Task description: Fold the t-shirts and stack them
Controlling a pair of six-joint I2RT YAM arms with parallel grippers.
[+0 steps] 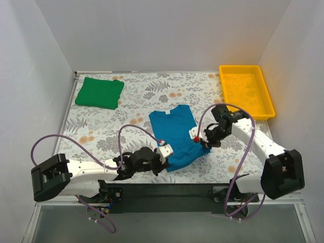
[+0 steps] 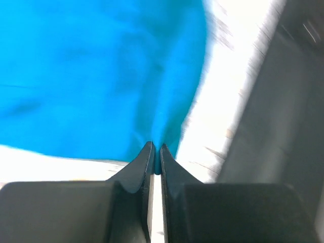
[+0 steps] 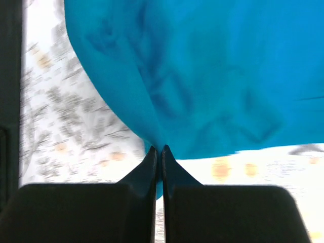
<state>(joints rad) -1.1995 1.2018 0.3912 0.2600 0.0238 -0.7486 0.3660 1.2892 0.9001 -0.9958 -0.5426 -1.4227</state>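
Left wrist view: the left gripper point(image 2: 156, 149) has its two dark fingers pressed together on a thin pinch of the teal-blue t-shirt point(image 2: 91, 71), which fans out from the tips and fills the upper left of the frame as smooth, slightly blurred cloth with soft creases. To its right runs a strip of pale patterned table point(image 2: 223, 76).

In the right wrist view, the right gripper point(image 3: 158, 150) is likewise clamped on an edge of the same shirt. The fabric rises from the tips in a gathered fold and spreads across the upper right, more wrinkled here.

From the top external view, the shirt lies in the middle of the frame as a narrow, plain panel. Its neckline points to the upper edge and its lower end is tilted toward the lower right. The left gripper holds the lower left corner and the right gripper the lower right edge.

The bright green t-shirt point(image 1: 99, 92) lies folded into a neat rectangle at the upper left, well apart from the blue one. A yellow tray point(image 1: 245, 88) sits at the upper right.
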